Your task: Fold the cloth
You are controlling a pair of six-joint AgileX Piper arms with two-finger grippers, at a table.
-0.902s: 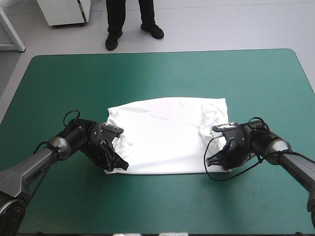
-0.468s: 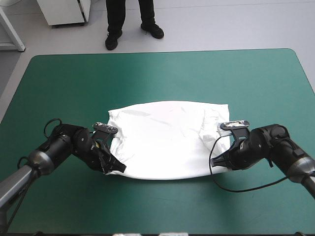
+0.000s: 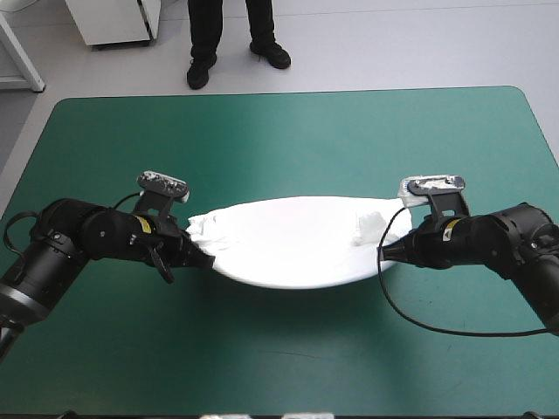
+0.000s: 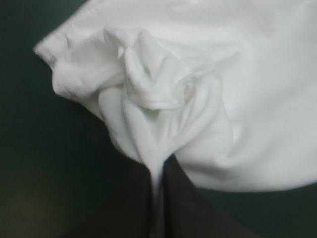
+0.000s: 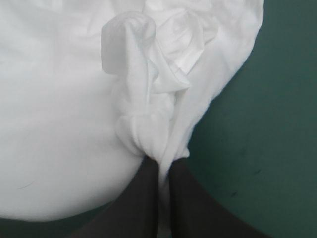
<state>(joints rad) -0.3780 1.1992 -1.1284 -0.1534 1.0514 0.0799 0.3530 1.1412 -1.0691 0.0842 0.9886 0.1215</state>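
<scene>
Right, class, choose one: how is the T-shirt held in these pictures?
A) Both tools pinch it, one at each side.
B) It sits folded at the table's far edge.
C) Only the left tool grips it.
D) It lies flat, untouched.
A: the left tool and the right tool are each shut on bunched cloth of the T-shirt, whose near edge curves between them.

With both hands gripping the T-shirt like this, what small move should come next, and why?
Probably carry both hands forward, toward the far edge of the teal-green cover. The left hand and right hand are each shut on a near corner of the T-shirt, its near edge raised, its far part apparently on the cover, ready to fold.
</scene>
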